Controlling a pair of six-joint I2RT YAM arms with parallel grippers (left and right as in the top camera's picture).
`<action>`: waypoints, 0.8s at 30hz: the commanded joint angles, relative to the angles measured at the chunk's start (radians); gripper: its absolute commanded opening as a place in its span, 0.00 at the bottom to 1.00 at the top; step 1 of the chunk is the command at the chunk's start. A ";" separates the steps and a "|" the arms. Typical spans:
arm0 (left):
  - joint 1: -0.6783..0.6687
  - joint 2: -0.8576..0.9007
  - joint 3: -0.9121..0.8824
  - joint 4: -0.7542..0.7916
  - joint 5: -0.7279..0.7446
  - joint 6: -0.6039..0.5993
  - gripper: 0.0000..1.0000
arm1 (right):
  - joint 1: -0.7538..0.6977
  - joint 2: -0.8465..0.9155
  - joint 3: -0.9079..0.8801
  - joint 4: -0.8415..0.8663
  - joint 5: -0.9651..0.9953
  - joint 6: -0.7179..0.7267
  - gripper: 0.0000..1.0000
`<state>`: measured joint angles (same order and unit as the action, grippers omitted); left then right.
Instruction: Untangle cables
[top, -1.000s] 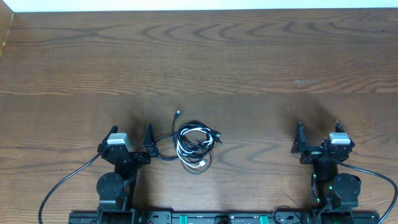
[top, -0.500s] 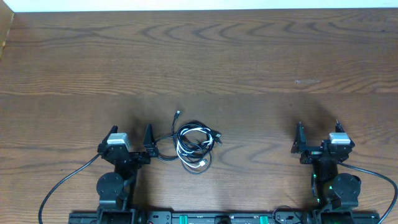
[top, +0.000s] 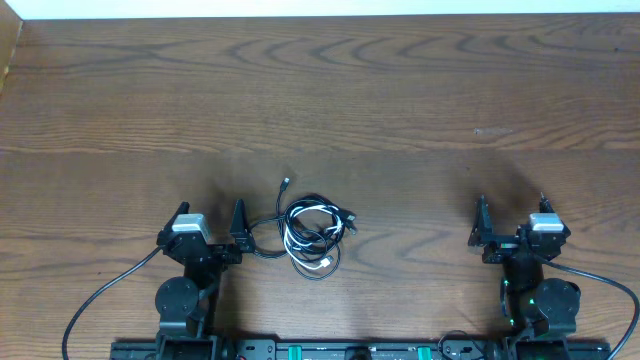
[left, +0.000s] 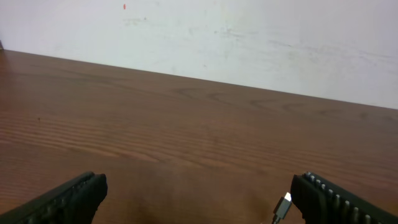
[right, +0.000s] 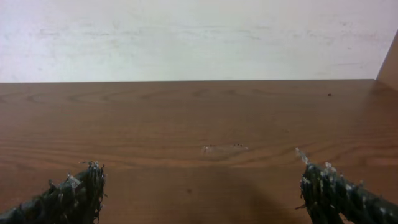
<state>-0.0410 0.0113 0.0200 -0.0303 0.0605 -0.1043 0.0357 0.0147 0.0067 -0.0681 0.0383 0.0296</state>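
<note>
I am looking down on the brown wooden counter (top: 320, 100), which is filling the overhead view. The left pincer (top: 210, 212) and right pincer (top: 511, 203) are sitting near its front edge, both with jaws standing wide apart and gripping nothing. The cables (top: 313, 232), black with one white, are lying in a small coiled knot just beside the left pincer, well apart from the right. The wrist views are showing the pale wall (left: 249, 37) behind. The left one is catching a silver plug (left: 285, 203), the right a faint scuff (right: 221, 148).
</note>
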 joint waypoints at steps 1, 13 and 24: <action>0.000 0.000 -0.016 -0.036 -0.010 0.006 1.00 | -0.004 -0.003 -0.001 -0.003 0.004 -0.016 0.99; 0.000 0.000 -0.014 -0.037 0.010 -0.039 1.00 | -0.004 -0.003 -0.001 -0.003 0.004 -0.016 0.99; 0.000 0.082 -0.005 -0.037 0.010 -0.027 1.00 | -0.004 -0.003 -0.001 -0.003 0.004 -0.016 0.99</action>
<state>-0.0410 0.0704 0.0200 -0.0307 0.0612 -0.1341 0.0357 0.0147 0.0067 -0.0681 0.0383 0.0296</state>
